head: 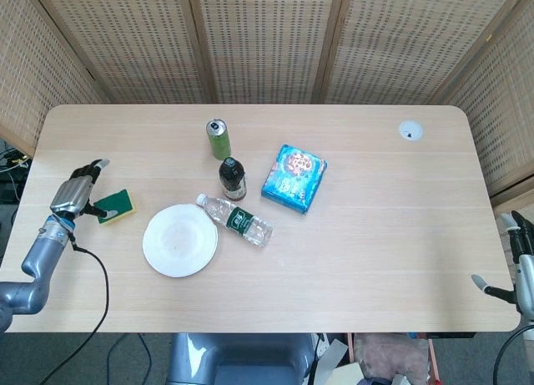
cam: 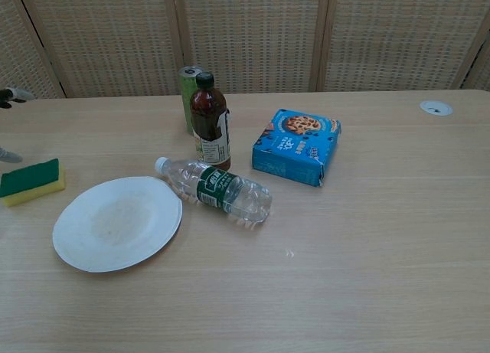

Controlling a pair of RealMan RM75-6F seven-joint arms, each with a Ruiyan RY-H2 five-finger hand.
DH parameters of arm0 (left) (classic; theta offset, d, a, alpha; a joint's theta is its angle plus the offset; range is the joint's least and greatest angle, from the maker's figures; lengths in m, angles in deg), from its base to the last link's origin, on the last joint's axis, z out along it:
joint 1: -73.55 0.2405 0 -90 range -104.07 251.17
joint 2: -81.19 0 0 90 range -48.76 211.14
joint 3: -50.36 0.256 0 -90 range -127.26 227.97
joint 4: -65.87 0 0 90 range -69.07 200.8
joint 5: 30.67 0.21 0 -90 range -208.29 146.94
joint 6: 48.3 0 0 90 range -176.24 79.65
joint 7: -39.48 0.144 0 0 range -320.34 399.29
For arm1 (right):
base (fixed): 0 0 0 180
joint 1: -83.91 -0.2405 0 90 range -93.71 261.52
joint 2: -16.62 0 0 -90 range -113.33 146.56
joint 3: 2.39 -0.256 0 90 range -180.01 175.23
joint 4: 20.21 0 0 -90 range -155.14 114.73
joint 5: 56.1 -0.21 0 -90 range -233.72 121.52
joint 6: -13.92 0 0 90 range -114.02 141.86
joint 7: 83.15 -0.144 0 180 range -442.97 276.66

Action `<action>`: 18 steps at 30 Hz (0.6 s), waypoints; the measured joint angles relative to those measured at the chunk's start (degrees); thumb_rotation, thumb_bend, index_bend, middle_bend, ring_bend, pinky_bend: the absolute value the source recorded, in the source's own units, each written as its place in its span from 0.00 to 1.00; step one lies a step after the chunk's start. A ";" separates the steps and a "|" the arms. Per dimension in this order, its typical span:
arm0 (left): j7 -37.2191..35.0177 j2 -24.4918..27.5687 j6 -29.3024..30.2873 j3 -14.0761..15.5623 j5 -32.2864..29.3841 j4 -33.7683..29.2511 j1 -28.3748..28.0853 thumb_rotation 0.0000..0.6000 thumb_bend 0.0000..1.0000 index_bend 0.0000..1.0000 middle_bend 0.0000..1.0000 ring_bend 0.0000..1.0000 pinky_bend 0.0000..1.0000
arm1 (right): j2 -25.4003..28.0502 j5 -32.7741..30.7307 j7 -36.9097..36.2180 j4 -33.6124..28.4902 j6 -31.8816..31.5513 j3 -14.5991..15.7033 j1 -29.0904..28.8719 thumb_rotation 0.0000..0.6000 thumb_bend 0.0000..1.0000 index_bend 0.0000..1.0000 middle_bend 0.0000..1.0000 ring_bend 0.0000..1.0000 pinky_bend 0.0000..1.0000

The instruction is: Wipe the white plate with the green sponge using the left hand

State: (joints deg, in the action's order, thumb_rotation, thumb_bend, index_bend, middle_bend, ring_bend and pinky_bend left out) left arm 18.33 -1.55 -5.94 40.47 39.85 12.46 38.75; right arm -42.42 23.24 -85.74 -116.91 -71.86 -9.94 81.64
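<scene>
On my table (cam: 367, 253) the green sponge (cam: 31, 181) lies flat at the far left, just beside the white plate (cam: 117, 223). A clear bottle (cam: 216, 189) lies beside the plate; behind stand a brown bottle (cam: 209, 122) and green can (cam: 188, 89). A blue box (cam: 297, 147) sits right.

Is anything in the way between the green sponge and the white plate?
Nothing visible is. The green sponge lies flat on the table just left of the white plate, with only bare tabletop between them. The water bottle lies at the plate's far right side, away from that path. The left hand sits beside the sponge, not holding it.
</scene>
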 measured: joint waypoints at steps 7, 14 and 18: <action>3.68 7.89 19.35 0.07 1.04 -14.87 9.71 1.00 0.00 0.00 0.00 0.00 0.00 | -0.08 2.18 -1.53 1.01 -1.07 0.29 0.21 1.00 0.00 0.00 0.00 0.00 0.00; 14.90 13.26 35.13 2.68 2.32 -31.26 20.01 1.00 0.00 0.00 0.00 0.00 0.00 | -1.46 3.18 -0.39 3.02 -1.63 0.61 0.04 1.00 0.00 0.00 0.00 0.00 0.00; 21.22 15.65 39.52 4.23 3.54 -38.04 23.65 1.00 0.00 0.00 0.00 0.00 0.00 | -1.66 3.23 -0.22 3.27 -1.91 0.57 0.08 1.00 0.00 0.00 0.00 0.00 0.00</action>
